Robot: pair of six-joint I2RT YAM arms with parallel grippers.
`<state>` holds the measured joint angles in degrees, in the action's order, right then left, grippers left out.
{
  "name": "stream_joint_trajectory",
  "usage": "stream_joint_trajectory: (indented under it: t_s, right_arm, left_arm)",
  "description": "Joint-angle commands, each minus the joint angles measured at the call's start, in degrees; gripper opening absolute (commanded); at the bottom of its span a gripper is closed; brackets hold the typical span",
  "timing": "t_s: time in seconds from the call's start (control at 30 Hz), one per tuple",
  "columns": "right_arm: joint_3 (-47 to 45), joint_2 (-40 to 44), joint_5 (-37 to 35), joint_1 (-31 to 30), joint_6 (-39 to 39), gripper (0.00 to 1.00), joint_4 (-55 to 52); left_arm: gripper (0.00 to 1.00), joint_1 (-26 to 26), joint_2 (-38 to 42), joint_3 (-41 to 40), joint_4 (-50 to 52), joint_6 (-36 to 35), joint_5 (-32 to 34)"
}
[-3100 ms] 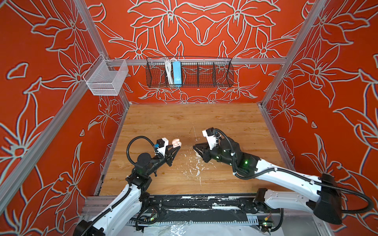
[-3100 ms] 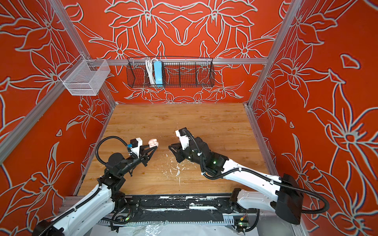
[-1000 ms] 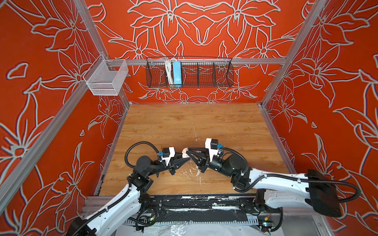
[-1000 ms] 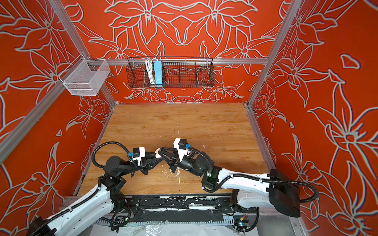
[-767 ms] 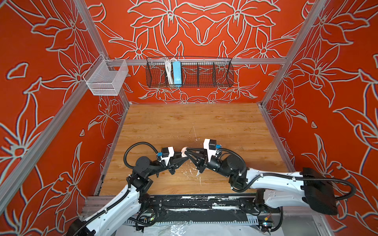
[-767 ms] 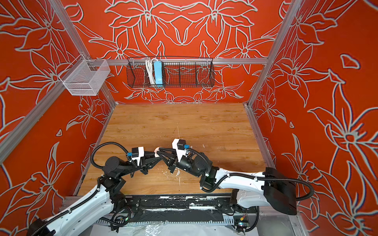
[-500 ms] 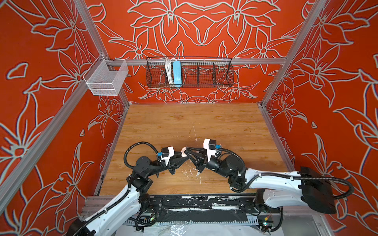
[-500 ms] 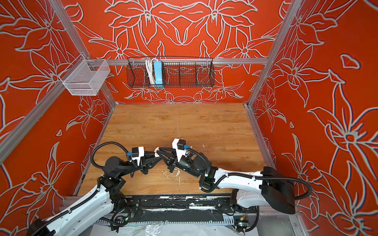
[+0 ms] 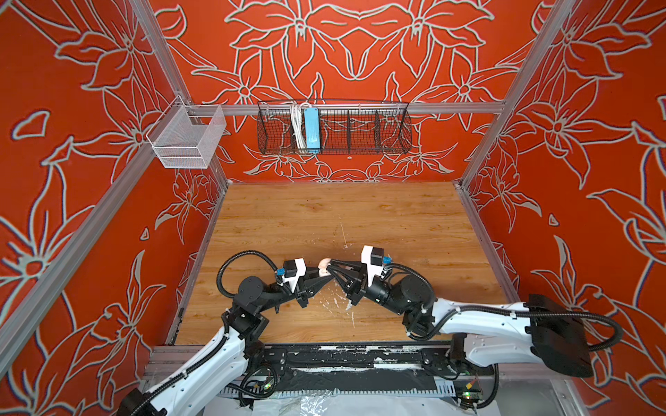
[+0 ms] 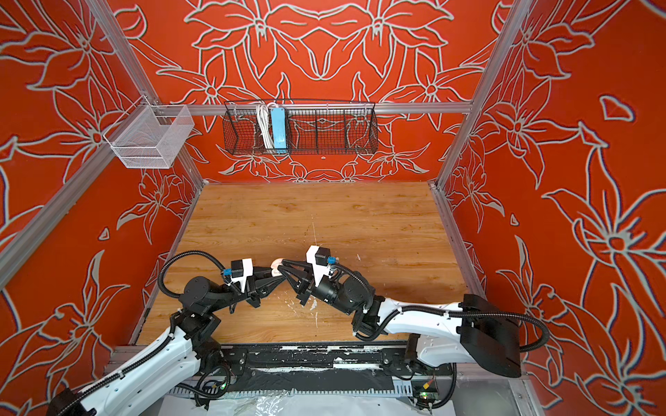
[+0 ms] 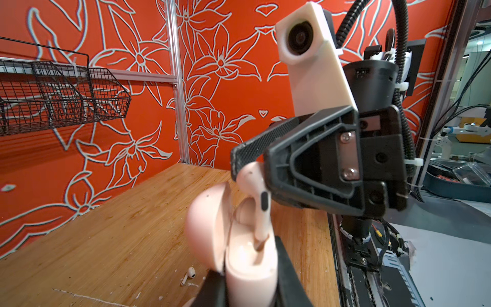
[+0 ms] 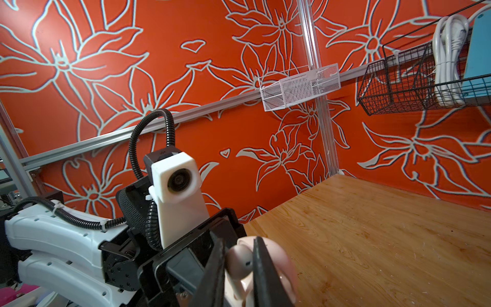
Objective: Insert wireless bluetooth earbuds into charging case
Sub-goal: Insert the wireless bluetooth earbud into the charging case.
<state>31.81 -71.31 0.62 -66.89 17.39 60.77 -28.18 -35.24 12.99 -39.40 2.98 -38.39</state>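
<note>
Red flower-patterned walls are boxing in a wooden bench (image 11: 119, 239), and you are working in mid-air over its front half. The pink earbud (image 11: 253, 186) is hanging stem-down, its long axis close to upright. Its stem tip is entering the open mouth of the pink charging case (image 11: 247, 265) directly beneath it. Your right fingers (image 11: 255, 146) are pinching the bud by its head, closed narrow on it. Your left fingers (image 11: 285, 273) are clamping the case body from both sides and seem to be holding it clear of the bench. Its lid (image 11: 207, 223) is standing swung open on the side away from the bud.

So the coming push is running straight down the stem's line, right arm toward left. The tip is looking lined up with its well, though you cannot tell from these views whether it is seated. A stem leaning on the rim is likely to jam, so be watching for tilt. A white earbud (image 11: 189, 275) is lying loose on the bench below, apart from both arms. In both top views the arms are meeting fingertip to fingertip.
</note>
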Motion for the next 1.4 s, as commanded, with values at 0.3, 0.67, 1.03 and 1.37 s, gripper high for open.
stream_joint_trajectory:
  t_s: [0.3, 0.67, 1.03, 1.37]
  right_arm:
    - [-0.96, -1.42, -2.27, -0.99, 3.35, 0.05, 2.34]
    - [0.26, -3.34, -1.14, -1.34, 6.9, 0.05, 4.5]
    - [0.96, -4.31, -1.03, -1.67, 8.02, 0.05, 5.41]
    - [2.58, -1.81, -2.64, -1.74, 4.94, 0.1, -6.66]
  left_arm:
    - [0.0, -0.29, 1.97, -1.0, -2.79, -0.17, 1.48]
    - [0.0, -0.29, 2.31, -1.39, -2.7, -0.52, 2.36]
    - [0.0, -0.25, 2.55, -1.55, -2.7, -0.52, 2.71]
    - [0.0, -0.29, 3.25, -1.53, -2.35, -0.69, 2.63]
